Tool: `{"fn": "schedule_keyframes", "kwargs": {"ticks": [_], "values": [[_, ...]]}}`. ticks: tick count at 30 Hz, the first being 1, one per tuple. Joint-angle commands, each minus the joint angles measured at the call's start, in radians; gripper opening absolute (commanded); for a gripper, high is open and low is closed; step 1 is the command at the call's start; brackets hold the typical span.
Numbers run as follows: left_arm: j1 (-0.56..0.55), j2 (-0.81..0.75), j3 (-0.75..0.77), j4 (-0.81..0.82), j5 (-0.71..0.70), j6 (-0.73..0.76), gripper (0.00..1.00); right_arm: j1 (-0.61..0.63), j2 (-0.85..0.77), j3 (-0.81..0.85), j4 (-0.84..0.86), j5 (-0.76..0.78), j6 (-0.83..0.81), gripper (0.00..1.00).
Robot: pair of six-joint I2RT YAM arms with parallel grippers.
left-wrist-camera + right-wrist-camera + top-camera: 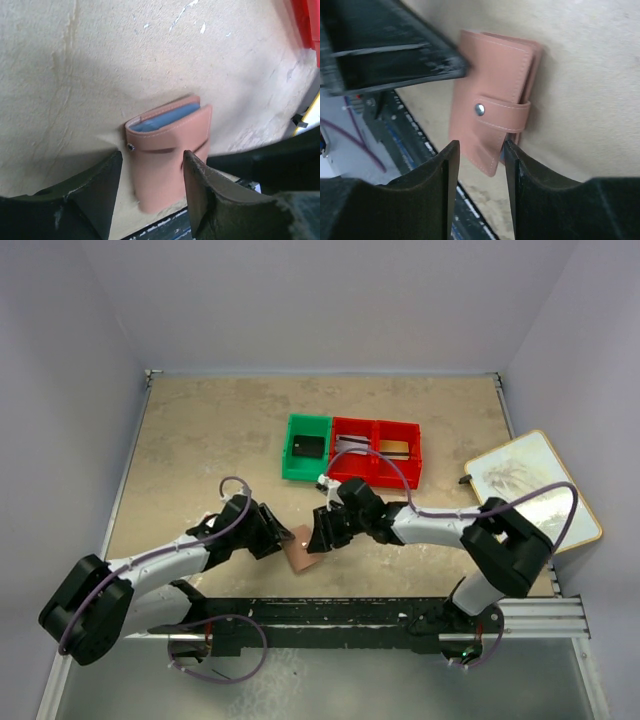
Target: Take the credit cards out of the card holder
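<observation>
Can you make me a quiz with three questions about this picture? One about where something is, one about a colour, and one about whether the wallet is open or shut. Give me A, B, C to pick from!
1. Where is the wallet?
A in a drawer
B on the table, between the left fingers and the right fingers
C on a shelf

2. What colour is the box at the left end of the row?
A green
B yellow
C blue

3. How is the wallet?
A folded shut, with its strap across it
B spread wide open
C torn in half

Answers:
1 B, it lies on the table with fingers on either side.
2 A, its walls are plainly green.
3 A, the strap with its stud crosses the front.
</observation>
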Motion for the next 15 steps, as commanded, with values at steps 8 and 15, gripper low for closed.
{"fn": "schedule_keyframes", "kwargs": {"ticks": [8, 15], "values": [[0.003, 0.113, 0.132, -0.037, -0.068, 0.114, 0.33, 0.054, -0.093, 0.157, -0.257, 0.370, -0.049, 0.43], [0.003, 0.108, 0.125, -0.049, -0.071, 0.127, 0.29, 0.148, 0.011, 0.251, -0.286, 0.427, -0.039, 0.41]]}}
